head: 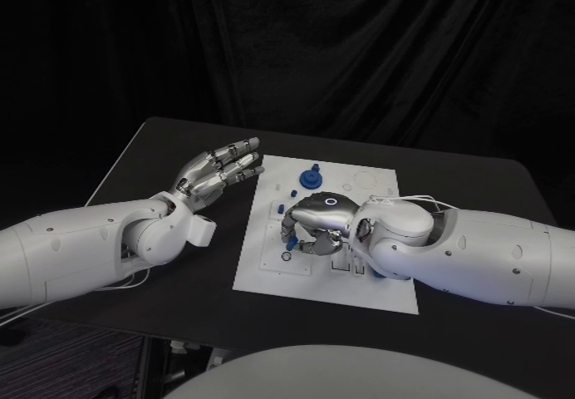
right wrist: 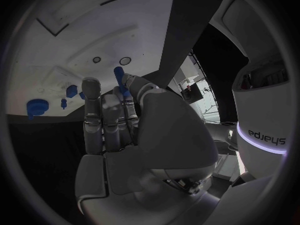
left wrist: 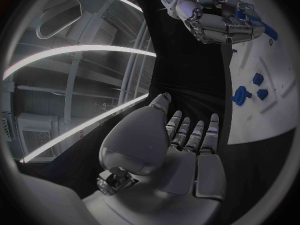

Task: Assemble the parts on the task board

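**Right robot hand pinches a blue peg over the task board**

The right robot hand covers the middle of the white task board, hiding the parts beneath it. In the right wrist view its fingertips pinch a slim blue peg, whose long axis runs along the fingers toward the board; its lower end is hidden. A round blue part stands near the board's far edge. The left robot hand hovers open above the counter, just beside the board's left edge.

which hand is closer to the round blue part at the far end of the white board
Left. The left hand hovers open just beside the board's far left edge, near the round blue part. The right hand works mid-board, farther toward the robot.
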Robot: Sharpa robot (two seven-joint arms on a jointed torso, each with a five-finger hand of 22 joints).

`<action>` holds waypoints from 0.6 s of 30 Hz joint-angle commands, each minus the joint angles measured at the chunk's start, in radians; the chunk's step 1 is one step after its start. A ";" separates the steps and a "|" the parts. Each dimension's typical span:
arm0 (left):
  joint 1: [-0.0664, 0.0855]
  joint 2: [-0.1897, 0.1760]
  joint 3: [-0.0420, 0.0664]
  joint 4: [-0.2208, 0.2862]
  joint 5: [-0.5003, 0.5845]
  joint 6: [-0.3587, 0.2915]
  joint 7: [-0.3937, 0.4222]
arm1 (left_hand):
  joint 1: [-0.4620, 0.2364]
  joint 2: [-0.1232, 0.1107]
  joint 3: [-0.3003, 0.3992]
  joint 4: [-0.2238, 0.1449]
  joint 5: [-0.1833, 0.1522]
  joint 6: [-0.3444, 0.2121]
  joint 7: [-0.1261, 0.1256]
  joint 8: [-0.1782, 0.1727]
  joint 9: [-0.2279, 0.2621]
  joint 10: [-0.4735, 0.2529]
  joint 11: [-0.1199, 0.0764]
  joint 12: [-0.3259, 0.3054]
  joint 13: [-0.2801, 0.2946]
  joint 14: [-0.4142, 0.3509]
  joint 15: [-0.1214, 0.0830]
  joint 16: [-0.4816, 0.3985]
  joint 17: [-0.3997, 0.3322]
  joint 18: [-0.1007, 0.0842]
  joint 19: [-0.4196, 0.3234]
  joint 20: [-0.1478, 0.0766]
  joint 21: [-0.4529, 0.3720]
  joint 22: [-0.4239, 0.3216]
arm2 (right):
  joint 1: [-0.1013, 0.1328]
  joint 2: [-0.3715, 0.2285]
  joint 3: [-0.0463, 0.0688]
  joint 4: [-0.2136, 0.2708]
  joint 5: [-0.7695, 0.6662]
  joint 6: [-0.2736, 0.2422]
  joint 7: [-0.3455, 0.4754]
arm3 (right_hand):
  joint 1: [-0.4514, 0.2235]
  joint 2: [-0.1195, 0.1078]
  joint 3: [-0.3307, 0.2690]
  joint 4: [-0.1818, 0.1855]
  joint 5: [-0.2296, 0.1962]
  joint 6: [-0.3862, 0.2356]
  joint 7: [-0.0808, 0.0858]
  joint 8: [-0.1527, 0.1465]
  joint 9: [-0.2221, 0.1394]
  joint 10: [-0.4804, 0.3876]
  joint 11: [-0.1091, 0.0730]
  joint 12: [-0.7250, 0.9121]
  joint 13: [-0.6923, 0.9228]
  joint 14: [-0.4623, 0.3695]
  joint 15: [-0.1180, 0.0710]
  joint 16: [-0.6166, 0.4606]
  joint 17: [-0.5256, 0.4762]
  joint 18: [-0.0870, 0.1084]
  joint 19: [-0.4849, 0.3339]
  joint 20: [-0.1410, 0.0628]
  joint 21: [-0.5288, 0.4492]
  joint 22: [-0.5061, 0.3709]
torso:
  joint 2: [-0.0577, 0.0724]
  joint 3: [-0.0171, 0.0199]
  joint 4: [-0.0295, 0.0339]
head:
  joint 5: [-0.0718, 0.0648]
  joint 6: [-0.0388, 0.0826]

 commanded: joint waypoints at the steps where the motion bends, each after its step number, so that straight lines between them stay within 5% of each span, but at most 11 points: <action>1: -0.002 0.003 0.001 -0.001 0.008 0.017 0.119 | -0.005 0.005 0.007 0.000 0.003 -0.002 0.006 -0.003 -0.001 -0.006 -0.001 -0.003 0.000 0.003 0.006 0.005 0.001 -0.010 0.006 0.000 0.001 0.000 | -0.006 0.004 0.001 -0.004 -0.018 0.019 0.012 | -0.002 0.005 -0.007 0.000 -0.007 0.006 0.003 0.004 0.001 0.018 -0.014 0.007 0.001 0.008 0.000 0.005 0.000 -0.002 0.008 -0.001 0.000 0.049 | 0.001 0.0001 -0.0006 | 0.002 0.000; 18: -0.007 0.007 0.001 -0.009 0.008 0.020 0.115 | -0.005 0.006 0.011 -0.002 0.007 0.000 0.008 -0.002 -0.001 -0.006 -0.002 -0.002 0.000 0.006 0.007 0.009 0.002 -0.011 0.008 -0.001 0.001 0.001 | -0.035 0.012 0.001 -0.010 -0.019 0.022 0.014 | -0.006 0.007 -0.009 0.001 -0.011 0.007 0.001 0.004 0.004 0.023 -0.015 0.006 0.001 0.007 -0.001 0.003 -0.003 -0.002 0.008 -0.002 -0.002 0.048 | -0.001 -0.0011 -0.0039 | 0.011 0.000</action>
